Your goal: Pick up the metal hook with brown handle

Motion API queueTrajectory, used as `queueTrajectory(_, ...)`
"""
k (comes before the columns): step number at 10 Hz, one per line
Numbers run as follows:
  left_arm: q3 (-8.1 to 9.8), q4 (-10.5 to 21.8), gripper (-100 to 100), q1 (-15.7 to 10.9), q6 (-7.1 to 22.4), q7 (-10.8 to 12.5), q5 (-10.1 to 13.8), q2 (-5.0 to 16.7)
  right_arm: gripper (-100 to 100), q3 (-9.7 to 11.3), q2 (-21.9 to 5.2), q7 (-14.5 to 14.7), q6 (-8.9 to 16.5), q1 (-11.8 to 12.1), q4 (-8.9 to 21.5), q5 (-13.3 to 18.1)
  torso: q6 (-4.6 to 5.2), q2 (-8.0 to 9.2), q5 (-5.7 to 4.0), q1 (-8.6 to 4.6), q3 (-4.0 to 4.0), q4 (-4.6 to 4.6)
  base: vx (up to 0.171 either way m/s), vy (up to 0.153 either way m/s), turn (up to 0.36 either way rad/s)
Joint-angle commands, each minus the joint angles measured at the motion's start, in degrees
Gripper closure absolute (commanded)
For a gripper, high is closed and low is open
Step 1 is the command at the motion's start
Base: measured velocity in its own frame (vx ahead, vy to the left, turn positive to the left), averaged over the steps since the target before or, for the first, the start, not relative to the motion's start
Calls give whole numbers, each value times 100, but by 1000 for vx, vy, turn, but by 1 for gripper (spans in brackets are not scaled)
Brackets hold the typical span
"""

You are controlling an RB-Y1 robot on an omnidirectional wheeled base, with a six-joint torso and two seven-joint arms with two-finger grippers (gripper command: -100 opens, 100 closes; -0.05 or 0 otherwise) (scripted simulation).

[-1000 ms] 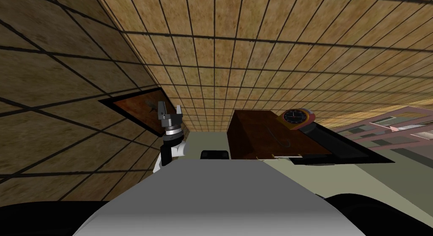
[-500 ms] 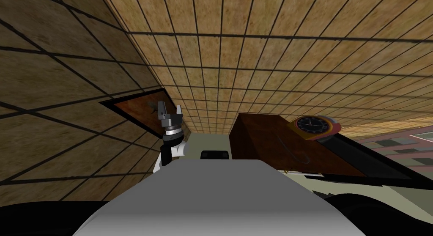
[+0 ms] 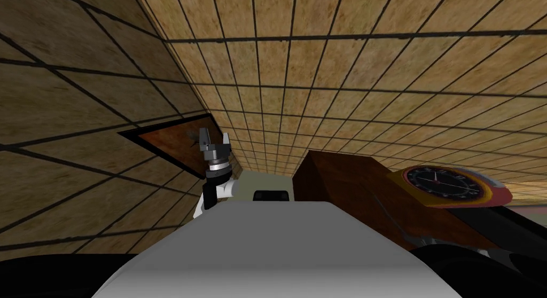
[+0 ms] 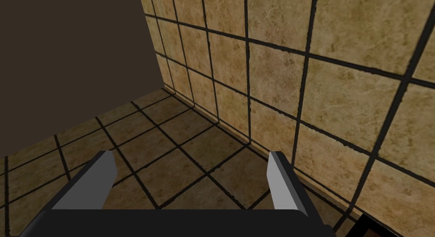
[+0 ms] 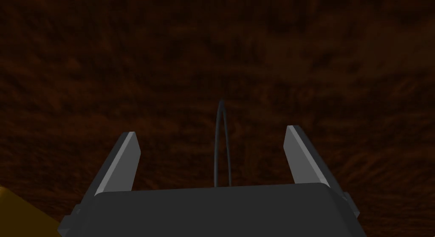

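Observation:
A thin dark metal loop, the hook (image 5: 221, 136), lies on a dark brown wooden surface (image 5: 255, 56) and runs out from between the fingers of my right gripper (image 5: 212, 134), which is open just above it. Its handle is hidden. In the head view the brown cabinet top (image 3: 347, 188) stands to the right of my chest. My left gripper (image 3: 215, 137) is raised at the left near the tiled wall, open (image 4: 191, 158) and holding nothing.
A round clock (image 3: 443, 183) with a red and yellow rim lies on the cabinet's far right. A dark-framed brown picture (image 3: 171, 142) hangs on the tiled wall behind the left gripper. A yellow corner (image 5: 17, 213) shows beside the right gripper's body.
My head camera has swung, so the cabinet and clock have slid right and grown larger. The left arm keeps its pose.

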Motion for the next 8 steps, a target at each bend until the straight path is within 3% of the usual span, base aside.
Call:
queueTrajectory(1,0,0,0,0,0,0,0,0,-100,-32,-124,92,-54,-51,-2,-13,0,0,0,0,0,0,211,-24,170)
queueTrajectory(4,0,0,0,0,0,0,0,0,-100,-63,-137,106,-69,-106,5,42,1,4,-4,-10,3,1,169,-22,98)
queueTrajectory(5,0,0,0,-1,0,0,0,0,0,-69,-142,103,-76,-112,8,47,7,38,-3,-5,20,7,18,-3,0)
queueTrajectory(6,0,0,0,-2,0,0,0,0,-100,-85,31,123,-13,-151,60,132,9,69,-2,-1,40,16,15,-8,46)
queueTrajectory(8,0,0,0,-2,0,0,0,0,-100,-107,262,148,70,-203,130,245,15,92,-7,-6,54,22,8,-16,46)
